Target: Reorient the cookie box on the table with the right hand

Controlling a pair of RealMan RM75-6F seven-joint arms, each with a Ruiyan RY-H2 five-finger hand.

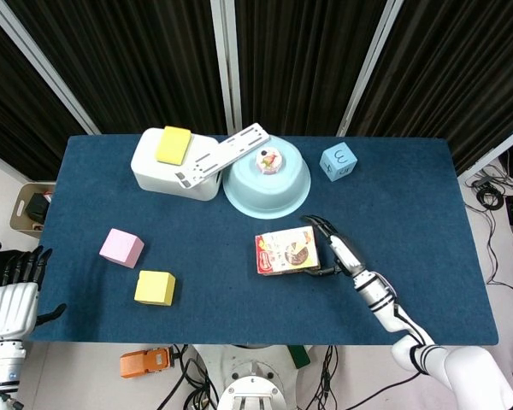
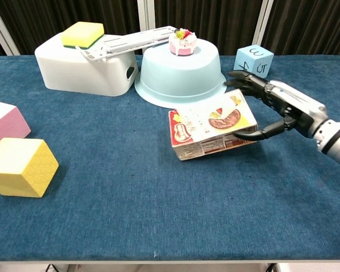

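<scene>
One cookie box (image 2: 211,124) lies broad face up on the blue cloth table (image 1: 239,282), just in front of the upturned bowl (image 2: 181,76) and a little right of the table's middle; it is not yet laid down flat, but the turning seems nearly done. Its right end sits between the fingers and thumb of the right hand (image 2: 272,105), fingers along the far edge and thumb at the near lower edge, a loose hold that steadies the box while it settles. The box is still tipped at that end, raised off the cloth. It is thin printed cardboard, a flat rectangular carton with sharp corners. The bowl is smooth pale blue plastic, with a small toy cake (image 2: 182,41) on top. Toward the back left corner stands a white rounded plastic case (image 2: 85,68) carrying a yellow sponge (image 2: 82,33) and a perforated white strip (image 2: 130,41). A pale blue cube (image 2: 254,60) sits near the back edge; pink (image 1: 121,247) and yellow (image 1: 155,287) blocks sit toward the front left. The left hand (image 1: 8,295) hangs off the table's left edge, fingers apart, empty.
</scene>
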